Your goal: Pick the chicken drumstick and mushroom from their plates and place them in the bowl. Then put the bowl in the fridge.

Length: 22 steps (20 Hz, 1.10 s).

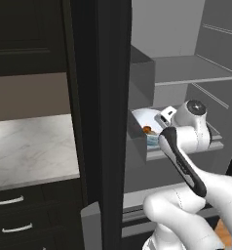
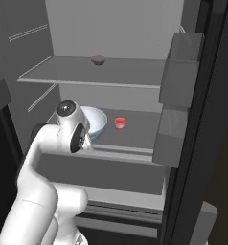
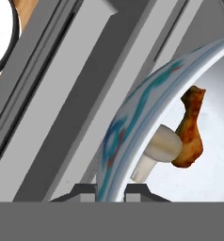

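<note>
Gripping the bowl (image 3: 132, 122) rim, the gripper (image 3: 110, 190) is clamped shut on it, bowl sitting on the fridge shelf (image 2: 144, 134) with drumstick (image 3: 189, 129) and mushroom (image 3: 158, 150) inside.

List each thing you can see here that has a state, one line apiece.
Fridge: door open.
Bowl: upright on the middle shelf, rim pinched by the gripper.
Drumstick: in the bowl.
Mushroom: in the bowl, against the drumstick.
Gripper: shut on the bowl's rim.
</note>
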Tool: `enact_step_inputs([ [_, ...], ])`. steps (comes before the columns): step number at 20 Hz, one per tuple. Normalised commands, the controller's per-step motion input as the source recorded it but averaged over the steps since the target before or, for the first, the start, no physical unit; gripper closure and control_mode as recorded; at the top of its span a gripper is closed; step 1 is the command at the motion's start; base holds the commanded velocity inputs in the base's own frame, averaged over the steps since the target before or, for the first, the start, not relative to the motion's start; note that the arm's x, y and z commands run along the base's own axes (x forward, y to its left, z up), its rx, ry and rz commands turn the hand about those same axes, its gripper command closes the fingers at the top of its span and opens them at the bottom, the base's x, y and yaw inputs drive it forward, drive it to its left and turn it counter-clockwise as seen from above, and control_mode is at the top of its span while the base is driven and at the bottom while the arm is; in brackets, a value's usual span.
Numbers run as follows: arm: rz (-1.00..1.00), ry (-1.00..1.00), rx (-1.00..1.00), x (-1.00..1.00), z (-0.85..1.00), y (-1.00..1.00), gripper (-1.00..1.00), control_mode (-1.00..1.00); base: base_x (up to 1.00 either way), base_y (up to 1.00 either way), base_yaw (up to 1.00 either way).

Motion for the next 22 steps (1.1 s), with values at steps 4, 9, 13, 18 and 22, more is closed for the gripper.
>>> enact_step_inputs([
  [4, 0.1, 0.0, 0.0, 0.42, 0.0, 0.15, 1.0, -1.0, 0.0, 0.0, 0.0],
  [9, 0.0, 0.02, 0.0, 0.44, -0.11, 0.07, 1.0, -1.0, 0.0, 0.0, 0.0],
  [13, 0.0, 0.11, 0.0, 0.36, -0.29, 0.0, 1.0, -1.0, 0.0, 0.0, 0.0],
  [18, 0.0, 0.05, 0.0, 0.37, -0.21, 0.02, 1.0, -1.0, 0.0, 0.0, 0.0],
  [22, 0.0, 0.0, 0.0, 0.34, -0.12, 0.05, 1.0, -1.0, 0.0, 0.0, 0.0],
])
